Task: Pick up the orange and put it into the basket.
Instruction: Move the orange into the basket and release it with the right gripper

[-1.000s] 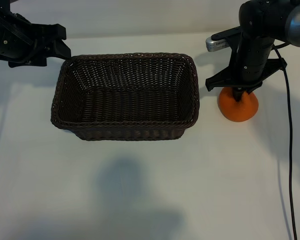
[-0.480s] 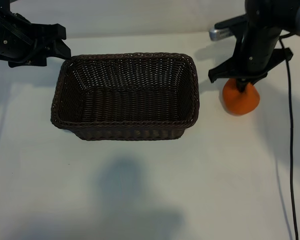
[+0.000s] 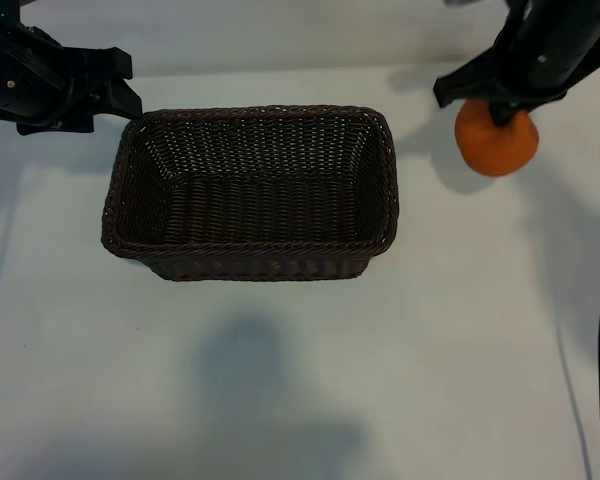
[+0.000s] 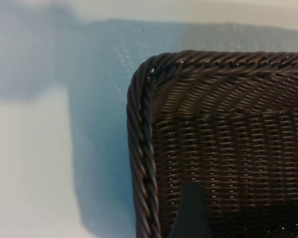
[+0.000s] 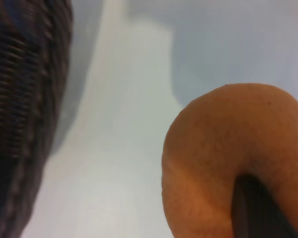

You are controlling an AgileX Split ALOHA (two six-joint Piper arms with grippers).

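Orange (image 3: 496, 140) now lifted off table, pinched in R gripper (image 3: 500, 108) narrow jaws; L gripper (image 3: 130, 95) wide, empty.

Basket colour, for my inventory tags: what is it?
Dark brown woven wicker with a braided rim; the basket shows best in the exterior view.

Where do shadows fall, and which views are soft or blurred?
Exterior view: the orange throws a shadow toward the basket; a large shadow darkens the near table. Right wrist view: basket wall blurred. Left wrist view: rim sharp.
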